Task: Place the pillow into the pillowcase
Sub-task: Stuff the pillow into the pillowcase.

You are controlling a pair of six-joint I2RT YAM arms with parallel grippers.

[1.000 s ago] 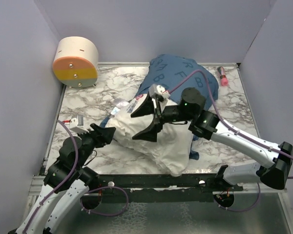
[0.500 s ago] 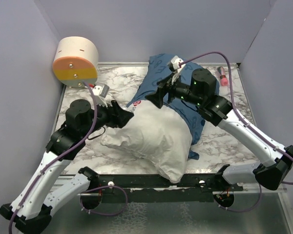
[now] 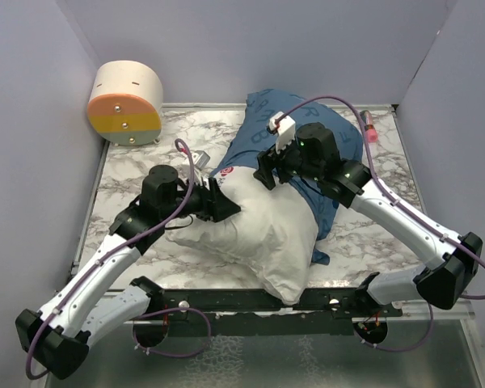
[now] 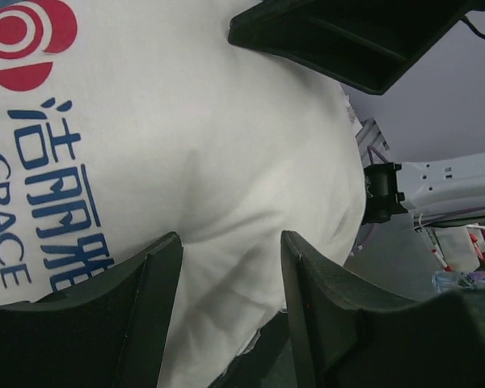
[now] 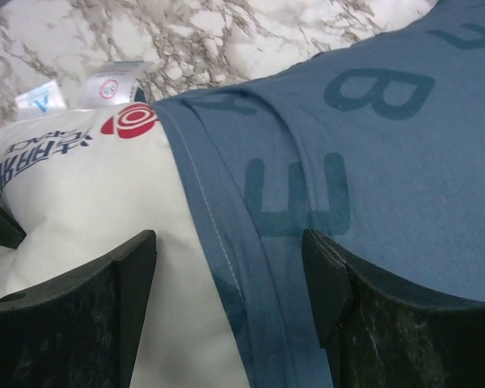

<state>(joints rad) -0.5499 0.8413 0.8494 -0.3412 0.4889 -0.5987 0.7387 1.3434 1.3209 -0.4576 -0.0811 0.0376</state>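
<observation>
The white pillow lies slanted across the marble table, its far end tucked under the blue lettered pillowcase. My left gripper is at the pillow's left edge. In the left wrist view the left gripper is open, and pillow fabric with its red and blue label bulges between the fingers. My right gripper hovers over the pillowcase's open edge. The right wrist view shows the right gripper open astride the stitched hem, with pillow on one side and pillowcase on the other.
A cream and orange cylinder stands at the back left corner. A small pink thing lies at the back right. Small white tags stick out from the pillow's label end. Lavender walls close in three sides.
The left arm moved right, further in over the pillow's left edge. The right gripper moved from above the pillow back onto the pillowcase hem, and both pairs of jaws narrowed.
</observation>
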